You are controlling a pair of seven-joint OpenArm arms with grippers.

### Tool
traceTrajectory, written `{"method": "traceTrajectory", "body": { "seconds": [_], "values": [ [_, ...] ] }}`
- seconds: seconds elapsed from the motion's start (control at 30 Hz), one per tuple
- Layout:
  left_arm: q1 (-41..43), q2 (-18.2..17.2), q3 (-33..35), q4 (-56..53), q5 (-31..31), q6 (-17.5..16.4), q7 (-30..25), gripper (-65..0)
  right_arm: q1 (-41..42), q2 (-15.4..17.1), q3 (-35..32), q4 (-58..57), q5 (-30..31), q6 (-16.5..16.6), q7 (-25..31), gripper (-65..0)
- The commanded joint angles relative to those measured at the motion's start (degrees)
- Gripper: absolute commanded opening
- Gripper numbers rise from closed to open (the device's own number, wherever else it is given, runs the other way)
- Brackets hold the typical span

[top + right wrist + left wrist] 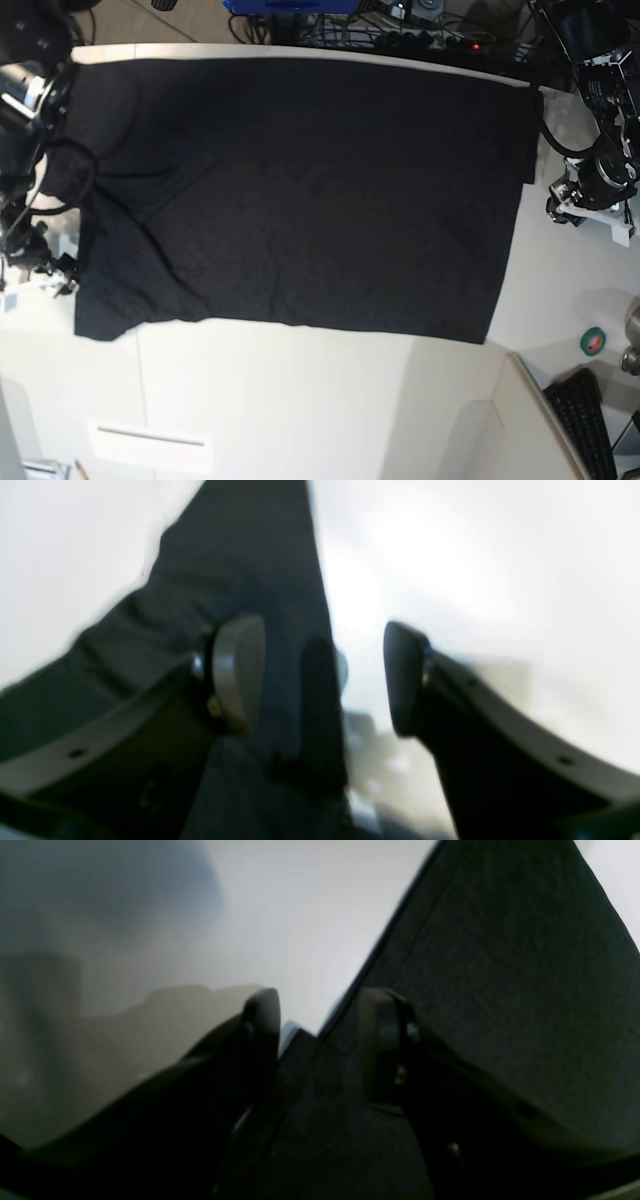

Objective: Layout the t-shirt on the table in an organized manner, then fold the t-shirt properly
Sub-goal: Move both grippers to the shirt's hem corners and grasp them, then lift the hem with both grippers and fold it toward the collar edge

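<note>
Base view: one black t-shirt [300, 190], spread flat and plain side up on an off-white surface [300, 400]; print not seen. The cloth is laid broadly, its body a wide dark sheet from the far edge of the surface toward the middle. One side is squared off at the view's right, with a narrow flap hanging at the far right corner; the other side, at the view's left, is uneven, with folds and a slanting crease near the lower left corner.

Left wrist view: left gripper [320, 1040], jaws parted, standing over the edge of the cloth where it meets the surface. No cloth is seen pinched between them; contact with the fabric beneath cannot be told.

Right wrist view: right gripper [325, 675], jaws held wide, a strip of the shirt running beneath and between them, not clamped. The picture is blurred.

Step in hand, as judged: the laying-out stage, with both edges let go and the shirt mostly flat. Folding is not begun.

Next move, as judged: the rumpled left-hand side is to be smoothed and squared, or fresh holds taken on two edge points for the first fold.
</note>
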Motion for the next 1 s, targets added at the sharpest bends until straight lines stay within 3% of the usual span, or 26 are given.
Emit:
{"method": "traceTrajectory", "body": {
  "seconds": [0.0,0.2,0.33,0.5,0.57,0.7,0.83,0.97],
  "values": [
    [-0.49,-1.18,-0.32,0.90,-0.47,-0.14,-0.87,-39.8,2.70,1.57,-1.50,-2.27,0.51,0.49,2.83,-31.1],
    [-0.67,-1.18,-0.32,0.90,-0.47,-0.14,-0.87,-39.8,5.78,2.54,-15.31,-12.91,0.69,0.31,11.00,-31.5],
    [-0.49,-1.18,-0.32,0.90,-0.47,-0.14,-0.87,-39.8,5.52,0.96,-16.01,-13.00,0.77,-2.32,11.18,-31.5],
    [-0.40,-1.18,-0.32,0.90,-0.47,-0.14,-0.87,-39.8,5.25,0.69,-16.10,-13.00,0.69,-2.76,11.27,-31.8],
    [-0.40,-1.18,-0.32,0.90,-0.47,-0.14,-0.87,-39.8,5.25,0.60,-16.10,-13.00,0.69,-2.85,11.35,-37.1],
    [-0.49,-1.18,-0.32,0.90,-0.47,-0.14,-0.87,-39.8,5.25,0.60,-15.83,-12.91,0.69,-2.94,11.88,-63.8],
    [-0.93,-1.18,0.39,0.55,-0.47,-0.14,-0.87,-39.8,5.16,0.60,-15.83,-12.91,0.77,-2.94,16.63,-65.0],
    [-4.18,-2.42,3.64,-2.88,-0.47,-0.14,-0.87,-39.7,5.25,0.69,-16.10,-12.29,0.77,-2.94,17.07,-65.0]
  ]
}}
